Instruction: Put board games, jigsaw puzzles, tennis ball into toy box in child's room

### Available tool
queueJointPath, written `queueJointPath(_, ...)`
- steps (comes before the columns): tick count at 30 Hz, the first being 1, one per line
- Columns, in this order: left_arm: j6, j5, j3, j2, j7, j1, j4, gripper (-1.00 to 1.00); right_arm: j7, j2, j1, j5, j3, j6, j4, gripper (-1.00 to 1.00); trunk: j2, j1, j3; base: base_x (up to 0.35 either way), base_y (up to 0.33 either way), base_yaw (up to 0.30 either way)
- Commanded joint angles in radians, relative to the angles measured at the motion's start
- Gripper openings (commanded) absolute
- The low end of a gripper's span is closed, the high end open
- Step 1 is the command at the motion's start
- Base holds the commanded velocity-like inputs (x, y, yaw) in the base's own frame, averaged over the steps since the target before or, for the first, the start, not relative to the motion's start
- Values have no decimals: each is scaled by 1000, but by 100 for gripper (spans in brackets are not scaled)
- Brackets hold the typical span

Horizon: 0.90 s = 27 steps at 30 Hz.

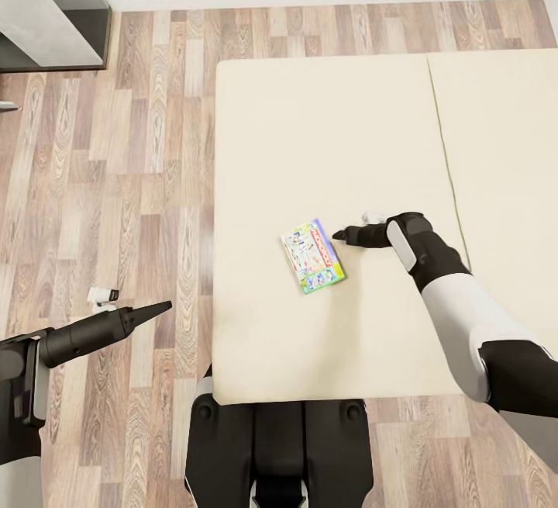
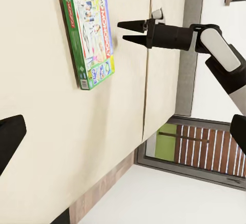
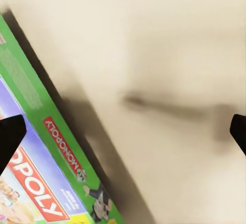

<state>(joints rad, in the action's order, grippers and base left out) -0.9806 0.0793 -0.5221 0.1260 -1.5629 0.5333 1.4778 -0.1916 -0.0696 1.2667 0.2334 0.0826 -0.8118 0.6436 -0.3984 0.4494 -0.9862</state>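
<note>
A white-and-green board game (image 1: 312, 255), printed MONOPOLY, lies flat on the left beige pad of the bed (image 1: 325, 120). My right gripper (image 1: 335, 236) hovers low over the mattress just right of the box's far corner, pointing at it, and is open with nothing between its fingers. The left wrist view shows the box (image 2: 89, 37) and the parted right gripper (image 2: 122, 32) a short gap apart. In the right wrist view the box edge (image 3: 46, 157) lies close ahead, off to one side. My left gripper (image 1: 165, 306) hangs open over the floor left of the bed.
A grey desk corner (image 1: 46, 19) stands at the far left. A small white object (image 1: 101, 295) is mounted at the wrist of my left arm. The second mattress pad (image 1: 504, 143) stretches to the right. A grey headboard (image 2: 192, 55) and a window (image 2: 205, 152) lie beyond.
</note>
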Motion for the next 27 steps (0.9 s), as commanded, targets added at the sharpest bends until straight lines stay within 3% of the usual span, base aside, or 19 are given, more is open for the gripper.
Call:
queueJointPath(1, -10, 8, -1, 0, -8, 1, 1, 100, 0, 0, 0, 4, 5, -5, 1, 100, -2, 1, -1, 0, 0, 0)
queueJointPath(4, -10, 9, -1, 1, -8, 1, 1, 100, 0, 2, 0, 6, 5, -6, 1, 100, -2, 1, -1, 0, 0, 0)
queueJointPath(22, -10, 8, -14, 1, -8, 1, 1, 100, 0, 95, -2, 4, 5, -32, 1, 100, -2, 1, -1, 0, 0, 0)
queueJointPath(27, -10, 8, -15, 1, -8, 1, 1, 100, 0, 104, -3, 4, 6, -33, 1, 100, -2, 1, -1, 0, 0, 0)
